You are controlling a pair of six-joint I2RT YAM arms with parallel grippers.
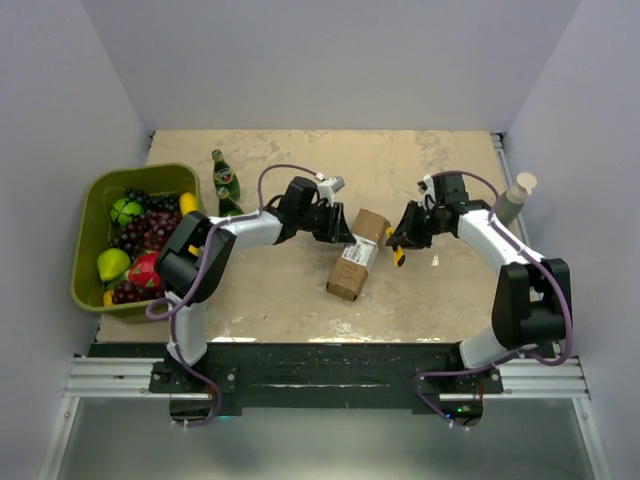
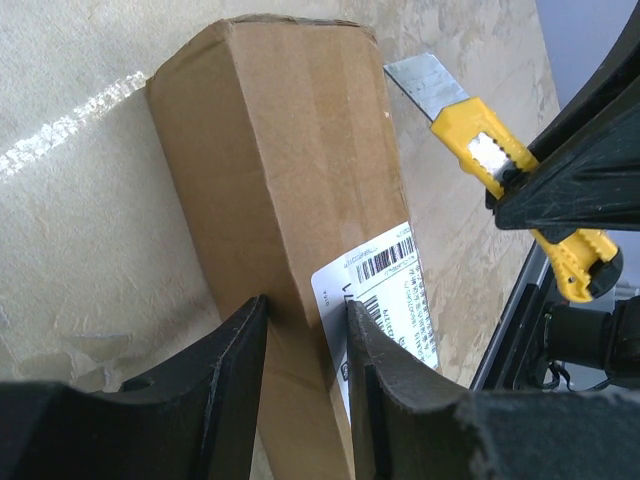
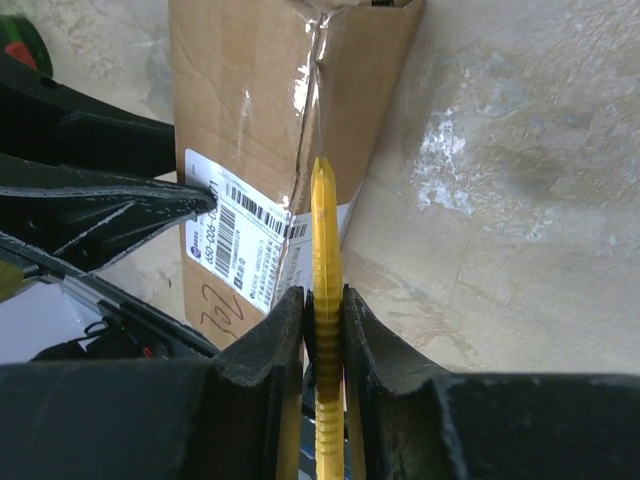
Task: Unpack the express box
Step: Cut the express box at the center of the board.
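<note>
1. Express box [image 1: 357, 258]: lies mid-table between both arms, label face up.
2. Left gripper [image 2: 305, 390]: fingers pinch the box beside its label, apparently steadying it.
3. Right gripper [image 3: 322, 335]: clamped on yellow utility knife [image 3: 325, 230], blade out, lined up with the taped seam, likely for slitting.

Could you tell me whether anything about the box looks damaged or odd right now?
The clear tape along the seam of the express box is crinkled and looks partly slit, just ahead of the yellow utility knife in the right gripper.
</note>
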